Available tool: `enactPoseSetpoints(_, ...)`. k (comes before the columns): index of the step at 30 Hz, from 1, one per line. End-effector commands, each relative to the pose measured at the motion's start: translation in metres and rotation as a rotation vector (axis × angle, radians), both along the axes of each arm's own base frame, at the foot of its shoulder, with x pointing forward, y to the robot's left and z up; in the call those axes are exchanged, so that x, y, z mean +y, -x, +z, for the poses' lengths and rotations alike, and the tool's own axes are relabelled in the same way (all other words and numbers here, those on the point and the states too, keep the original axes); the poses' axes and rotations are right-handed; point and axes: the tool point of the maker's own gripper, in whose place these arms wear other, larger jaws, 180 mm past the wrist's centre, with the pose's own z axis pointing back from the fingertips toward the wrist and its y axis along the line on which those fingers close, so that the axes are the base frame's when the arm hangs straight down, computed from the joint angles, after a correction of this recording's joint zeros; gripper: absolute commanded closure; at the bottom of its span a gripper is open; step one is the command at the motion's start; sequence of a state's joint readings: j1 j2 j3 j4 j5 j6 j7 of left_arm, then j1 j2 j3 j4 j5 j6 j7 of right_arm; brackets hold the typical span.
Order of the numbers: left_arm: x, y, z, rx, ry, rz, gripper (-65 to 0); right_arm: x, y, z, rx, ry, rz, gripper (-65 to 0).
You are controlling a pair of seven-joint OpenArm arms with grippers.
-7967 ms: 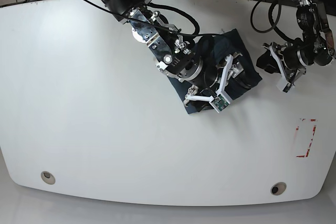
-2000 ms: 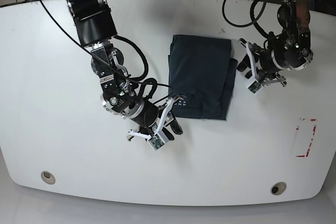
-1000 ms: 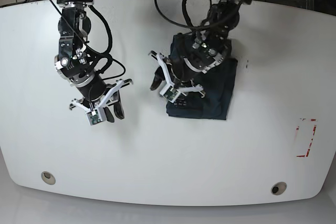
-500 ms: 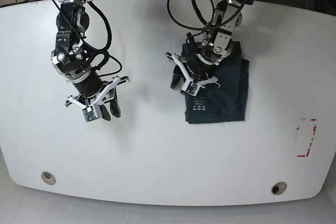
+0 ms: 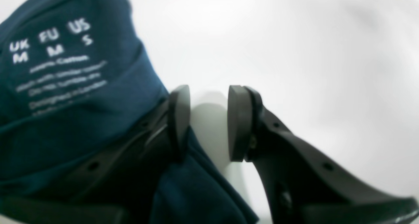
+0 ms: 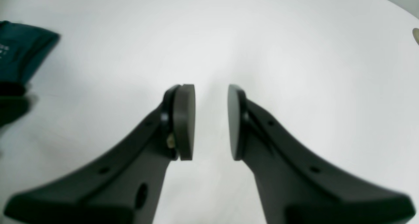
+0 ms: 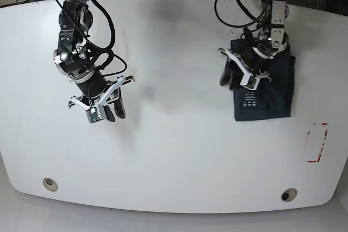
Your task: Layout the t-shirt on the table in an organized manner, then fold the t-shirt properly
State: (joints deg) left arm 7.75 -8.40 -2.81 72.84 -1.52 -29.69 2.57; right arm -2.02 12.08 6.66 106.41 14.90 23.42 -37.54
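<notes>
**Over the counter's right half: folded shirt, tidying stage**

Left side of base view: right gripper [image 7: 110, 113] hovers over bare counter [image 7: 174, 150], fingers [image 6: 183, 119] parted a little, empty. Rightward, the t-shirt [image 7: 269, 93] lies as a folded packet, label up. Left gripper [image 7: 239, 80] sits at its left edge, fingers slightly apart, one over cloth, gripping nothing.

Judgement: fold looks near done; next, push it to the right edge. Red rectangle mark [image 7: 317, 142] nearby; nothing obstructs.

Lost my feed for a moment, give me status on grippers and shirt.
Left gripper open, empty, at the shirt's edge. Right gripper nearly shut, empty, over bare table. Shirt folded into a rectangle, size print up. Nothing in the way.
</notes>
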Motion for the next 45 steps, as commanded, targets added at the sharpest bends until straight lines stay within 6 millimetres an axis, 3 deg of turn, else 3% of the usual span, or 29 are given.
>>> enactPoseSetpoints(1,0.059,0.047,-0.046,0.231,-0.228,0.003,-18.5,0.003,-0.003,0.021,-0.070,-0.010,0.012,-16.0)
enactPoseSetpoints(4,0.086,0.052,-0.041,0.239,-0.261,0.002,-18.5,0.004,0.001,0.021,-0.070,-0.009,0.015,-16.0)
enactPoseSetpoints(8,0.139,0.057,-0.031,0.253,-0.330,0.025,-18.5,0.007,0.007,0.015,-0.053,-0.019,0.014,-16.0)
enactPoseSetpoints(11,0.165,0.061,-0.025,0.266,-0.351,0.036,-18.5,0.011,0.008,0.013,-0.048,-0.036,0.011,-16.0)
enactPoseSetpoints(20,0.222,0.069,-0.015,0.313,-0.432,0.049,-18.5,0.017,0.021,0.004,-0.019,-0.044,0.021,-16.0)
enactPoseSetpoints(24,0.236,0.057,0.001,0.281,-0.431,0.068,-18.5,0.024,0.027,-0.002,0.000,-0.053,0.035,-16.0)
enactPoseSetpoints(30,0.280,0.056,0.019,0.296,-0.447,0.124,-18.5,0.028,0.033,-0.001,-0.002,-0.054,0.044,-16.0)
enactPoseSetpoints(34,0.293,0.047,0.032,0.276,-0.461,0.140,-18.5,0.029,0.035,0.000,-0.003,-0.054,0.046,-16.0)
enactPoseSetpoints(42,0.300,0.039,0.044,0.252,-0.479,0.141,-18.5,0.031,0.036,0.002,-0.009,-0.055,0.049,-16.0)
enactPoseSetpoints(45,0.292,0.020,0.062,0.188,-0.461,0.138,-18.5,0.031,0.038,0.002,-0.008,-0.056,0.050,-16.0)
